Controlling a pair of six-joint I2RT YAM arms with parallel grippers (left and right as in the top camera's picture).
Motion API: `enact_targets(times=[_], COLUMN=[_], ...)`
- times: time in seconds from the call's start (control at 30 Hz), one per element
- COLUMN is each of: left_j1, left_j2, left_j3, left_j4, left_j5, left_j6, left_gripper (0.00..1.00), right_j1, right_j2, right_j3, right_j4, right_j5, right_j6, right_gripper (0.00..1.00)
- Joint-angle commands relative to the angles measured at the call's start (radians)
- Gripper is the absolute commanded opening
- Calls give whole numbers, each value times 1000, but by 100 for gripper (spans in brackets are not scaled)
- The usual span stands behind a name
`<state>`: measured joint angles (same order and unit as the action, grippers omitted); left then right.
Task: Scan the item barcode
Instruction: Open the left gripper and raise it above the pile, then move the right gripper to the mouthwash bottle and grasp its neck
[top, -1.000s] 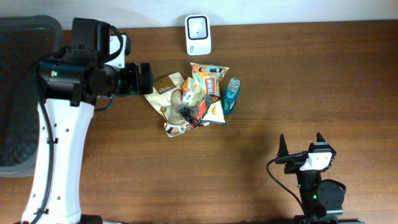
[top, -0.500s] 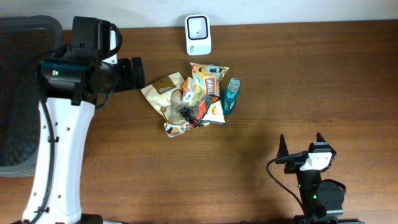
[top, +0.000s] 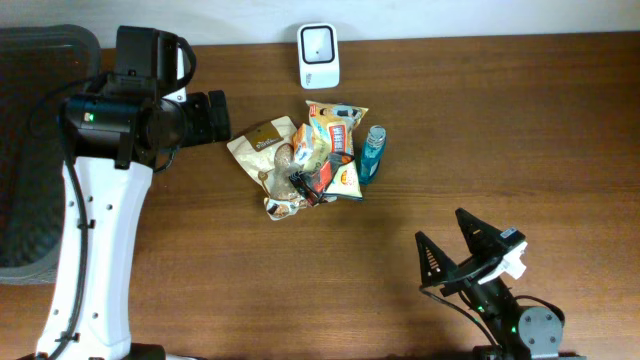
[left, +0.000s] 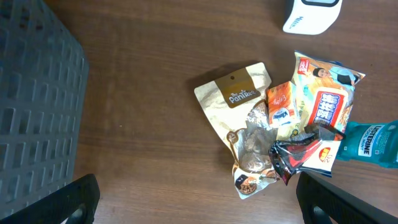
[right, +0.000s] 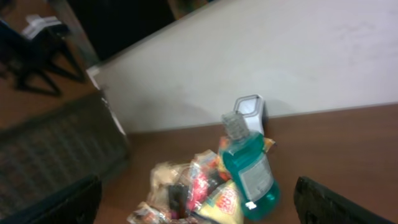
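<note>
Overhead, barcode scanner (top: 318, 55): it sits at the far edge of the table (top: 520, 130), just behind the heap. A lifted item would probably have only a short way to go to reach it.
Overhead, heap of items (top: 305, 165): the packets overlap near the middle of the table. No barcode shows from above, so I cannot tell which item goes first.
Overhead, mouthwash bottle (top: 372, 152): it lies at the heap's right edge, touching the orange snack bag (top: 335, 130). It is rigid and the least buried, so it is probably the easiest to pick.
Overhead, left gripper (top: 215, 115): its jaws are spread wide and hold nothing. It hovers just left of the gold pouch (top: 262, 137).
Overhead, grey basket (top: 30, 150): it stands at the left side, apart from the heap, and may be meant for scanned goods.
Overhead, right gripper (top: 441, 228): it is wide open and empty, near the front edge and well apart from the heap, angled toward it.
Left wrist, fingertips (left: 68, 202): they sit in the bottom corners with bare wood and the heap's lower end between them, and the heap lies ahead. This looks like a survey pose, not a grasp.
Left wrist, gold pouch: it lies flat on the basket side of the heap, with its lower end under a crumpled clear wrapper (left: 252, 140).
Right wrist, mouthwash bottle: the view is blurred. The bottle is the closest piece to this arm, with its cap toward the scanner and its label showing.
Right wrist, jaws: they stand far apart at the frame's lower corners, with nothing between them.
</note>
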<state>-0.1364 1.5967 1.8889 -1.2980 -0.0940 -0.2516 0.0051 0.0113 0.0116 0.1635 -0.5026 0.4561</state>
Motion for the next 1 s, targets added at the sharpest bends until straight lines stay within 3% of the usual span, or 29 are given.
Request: enact_targets(times=[0.0,0.13,0.3,0.43,0.5,0.57,0.67,0.73,0.8,0.87,0.97], left_j1=[4,4,4,4,4,4,4,4,4,4,4], left_j2=[6,6,6,6,6,6,6,6,6,6,6], left_j3=[6,6,6,6,6,6,6,6,6,6,6], left_j4=[-2,-2,-2,-2,-2,-2,-2,-2,-2,-2,-2], left_j5=[-16,-16,-16,-16,-16,-16,-16,-16,-16,-16,-16], left_j6=[-10,-10,-10,-10,-10,-10,-10,-10,-10,-10,-10], left_gripper=[99,99,99,99,99,99,99,99,99,99,99], right_j1=[-6,-6,-6,-5,-5,-5,-5,-4,23,79,230], right_j2=[-8,14,182,504,718,836,980,1089,1158,1205,1258], right_j3=[-4,74,282,590,834,967,1094,1142,1144,1144,1145], right_j4=[89,97,-89,-394,-671,-804,-864,-797,-705,-699,-708], right_j5=[-36,-14,-10,-50,-52,-63,-225,-430,-502,-354,93], right_j6=[84,79,-21,-140,-142,-141,-129,-125,-98,-24,93], right_gripper=[98,98,98,98,98,98,98,100,91,91,91])
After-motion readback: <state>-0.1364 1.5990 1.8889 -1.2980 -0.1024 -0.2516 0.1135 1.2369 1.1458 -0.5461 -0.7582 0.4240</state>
